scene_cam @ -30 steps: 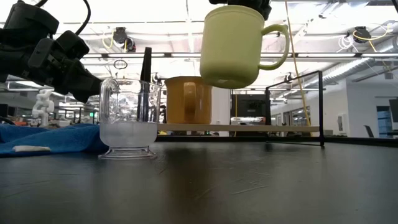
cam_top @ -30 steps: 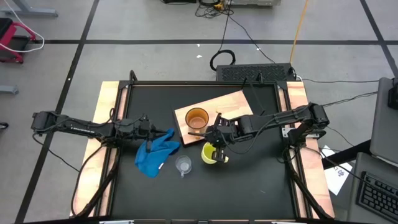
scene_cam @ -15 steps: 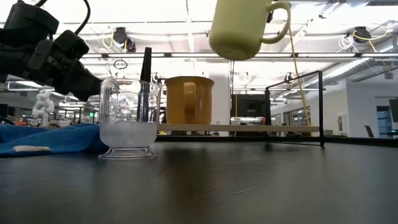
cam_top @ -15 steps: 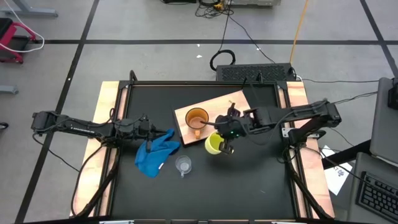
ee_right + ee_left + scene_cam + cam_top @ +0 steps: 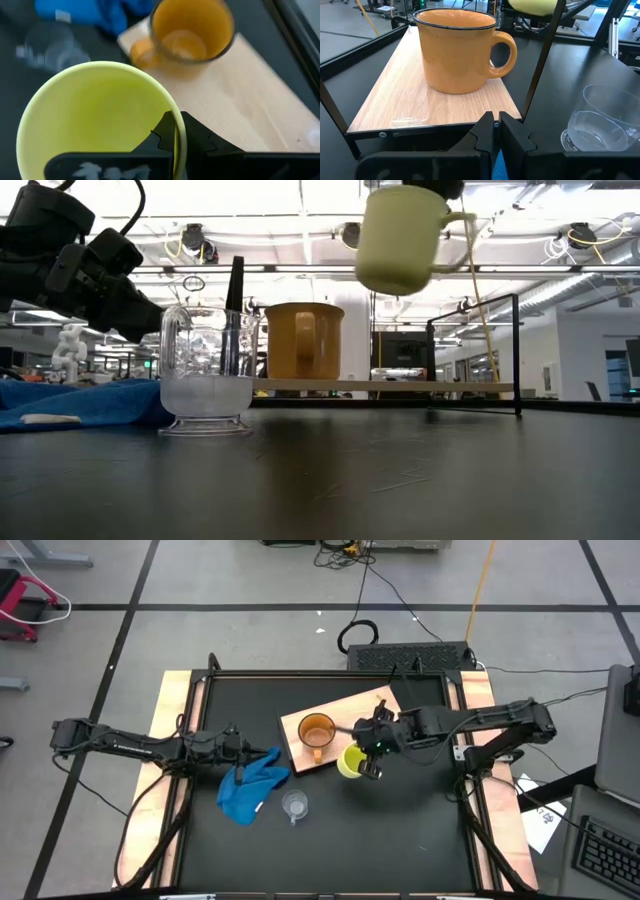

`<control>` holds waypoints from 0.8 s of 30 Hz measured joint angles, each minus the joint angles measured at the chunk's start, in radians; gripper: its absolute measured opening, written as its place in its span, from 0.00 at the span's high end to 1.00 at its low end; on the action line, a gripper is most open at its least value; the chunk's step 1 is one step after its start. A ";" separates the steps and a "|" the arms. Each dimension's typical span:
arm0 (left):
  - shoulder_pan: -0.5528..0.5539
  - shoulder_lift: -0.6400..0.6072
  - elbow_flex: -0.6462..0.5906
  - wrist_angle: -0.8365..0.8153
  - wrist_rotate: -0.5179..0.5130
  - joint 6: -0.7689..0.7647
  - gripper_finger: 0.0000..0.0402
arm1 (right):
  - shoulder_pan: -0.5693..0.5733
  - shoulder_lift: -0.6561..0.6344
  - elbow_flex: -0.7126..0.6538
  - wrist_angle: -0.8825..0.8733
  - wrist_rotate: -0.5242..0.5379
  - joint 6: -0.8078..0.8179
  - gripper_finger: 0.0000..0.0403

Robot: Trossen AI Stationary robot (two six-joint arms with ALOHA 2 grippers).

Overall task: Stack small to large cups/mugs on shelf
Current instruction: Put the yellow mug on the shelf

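My right gripper (image 5: 371,753) is shut on the yellow mug (image 5: 350,762), which hangs in the air beside the near edge of the shelf (image 5: 355,710); the low view shows the mug (image 5: 398,240) high above the table. The large orange-brown mug (image 5: 317,730) stands upright on its base on the light-wood shelf (image 5: 415,95). On the black tabletop nearer the front, the clear cup (image 5: 294,805) stands upright. My left gripper (image 5: 495,131) is shut and sits low beside the blue cloth (image 5: 250,785), pointing at the orange mug (image 5: 455,50). My right gripper holds the yellow mug by its rim (image 5: 169,106), on the side toward the table's right. One finger (image 5: 197,137) is outside the wall and the other inside. The fingers slant down from the right. The mug hangs lifted clear, mouth up and slightly tilted.
The blue cloth lies crumpled left of the clear cup (image 5: 205,370). A black frame rail runs around the tabletop (image 5: 330,678), with wooden side strips (image 5: 172,740) outside it. The shelf's right half (image 5: 245,100) beside the orange mug is bare wood.
My right gripper has risen and gone toward the table's far edge and slightly right, closer to the shelf, carrying the yellow mug. The mug has come higher above the table and now hangs a little more tilted.
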 joint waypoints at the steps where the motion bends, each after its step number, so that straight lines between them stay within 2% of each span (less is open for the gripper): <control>1: 0.000 0.000 0.000 0.000 0.000 0.000 0.92 | -0.009 -0.027 -0.033 0.029 0.001 0.000 0.99; 8: 0.001 0.000 0.000 0.006 -0.008 -0.001 0.92 | -0.093 -0.206 -0.265 0.172 -0.056 0.017 0.99; 12: 0.001 0.000 0.000 0.007 -0.014 -0.022 0.92 | -0.133 -0.250 -0.341 0.203 -0.057 0.039 0.99; 18: 0.001 0.000 0.000 0.006 -0.017 -0.030 0.92 | -0.189 -0.229 -0.348 0.201 -0.132 0.074 0.99; 22: 0.001 0.000 0.000 0.006 -0.017 -0.030 0.92 | -0.244 -0.175 -0.299 0.133 -0.188 0.090 0.99; 24: 0.001 0.000 0.000 0.006 -0.018 -0.030 0.92 | -0.269 -0.146 -0.262 0.069 -0.183 0.086 0.99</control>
